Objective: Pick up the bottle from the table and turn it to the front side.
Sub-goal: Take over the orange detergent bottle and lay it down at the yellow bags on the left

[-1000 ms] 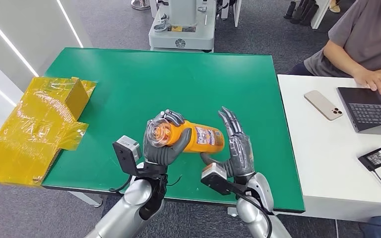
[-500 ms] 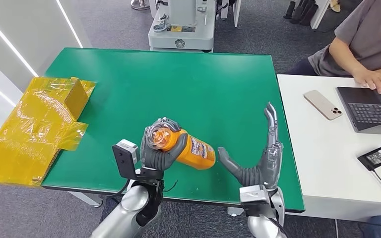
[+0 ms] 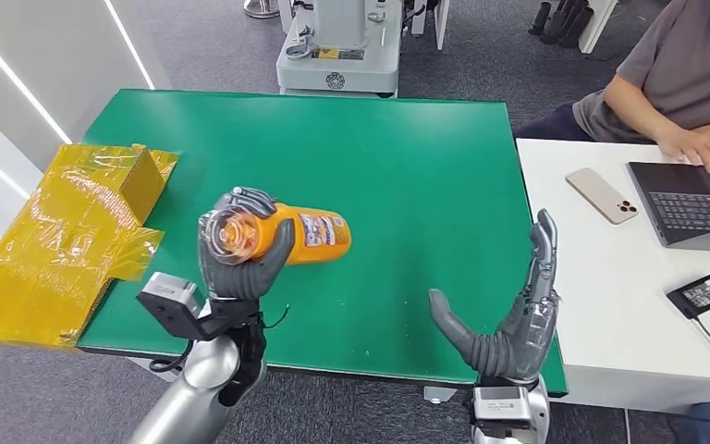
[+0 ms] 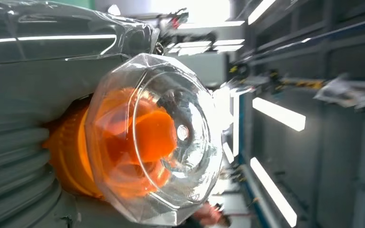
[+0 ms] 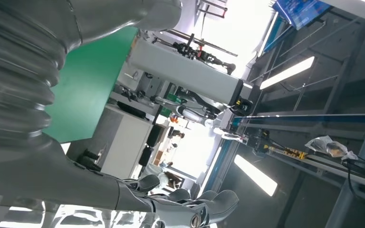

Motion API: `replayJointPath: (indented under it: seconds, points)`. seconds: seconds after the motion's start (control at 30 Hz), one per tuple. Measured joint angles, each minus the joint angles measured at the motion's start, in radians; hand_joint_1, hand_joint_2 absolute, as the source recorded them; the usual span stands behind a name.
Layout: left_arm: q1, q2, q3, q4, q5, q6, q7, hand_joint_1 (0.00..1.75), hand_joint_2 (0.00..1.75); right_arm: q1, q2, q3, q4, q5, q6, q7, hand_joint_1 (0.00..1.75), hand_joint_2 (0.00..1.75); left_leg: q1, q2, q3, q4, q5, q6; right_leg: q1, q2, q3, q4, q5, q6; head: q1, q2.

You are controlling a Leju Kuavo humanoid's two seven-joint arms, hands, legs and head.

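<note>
An orange bottle with a clear faceted cap and a printed label lies on its side in the air above the green table. My left hand grips it at the cap end, cap toward the camera. The left wrist view shows the clear cap close up, with orange inside and the grey thumb beside it. My right hand stands at the table's near right edge, fingers apart and pointing up, holding nothing. Its fingers show in the right wrist view.
Crumpled yellow wrapping and a box lie over the table's left edge. To the right, a white desk carries a phone, a laptop and a charger; a person types there. A grey machine base stands behind.
My left hand has carried the bottle to the left and slightly up, levelling it. My right hand has drawn further away to the right and down, staying open.
</note>
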Motion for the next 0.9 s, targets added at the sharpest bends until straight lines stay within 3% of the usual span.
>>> replayJointPath:
  seconds: [0.17,0.4,0.7,0.9]
  points:
    - [0.012,0.069,0.023,-0.083,-0.235,0.099,0.054,1.75,1.75,0.028,-0.002,-0.006,-0.013,0.006,-0.005,-0.008,0.0,1.75,0.0,0.0,0.0,0.0,0.0,0.0,0.0,0.0,0.0,0.0,0.0,0.0,0.0,0.0]
    - [-0.006,0.228,0.032,-0.081,-0.609,0.164,0.194,1.75,1.75,0.063,-0.003,-0.021,-0.021,0.017,0.022,-0.002,0.0,1.75,0.0,0.001,0.001,-0.001,0.001,-0.001,0.0,0.001,0.0,0.0,0.0,0.0,0.0,0.0]
    - [-0.014,0.334,0.004,-0.06,-1.043,0.082,0.411,1.75,1.75,0.079,-0.003,-0.046,-0.035,0.02,0.073,0.009,0.0,1.75,0.0,0.001,0.001,0.0,0.001,-0.001,0.0,0.001,0.0,0.0,0.0,0.0,0.0,0.0]
    - [-0.042,0.375,-0.032,0.077,-1.174,-0.003,0.451,1.75,1.75,0.103,-0.003,-0.069,-0.052,0.031,0.106,0.016,0.0,1.75,0.0,0.001,0.001,-0.001,0.001,-0.001,0.0,0.001,0.0,0.0,0.0,0.0,0.0,0.0]
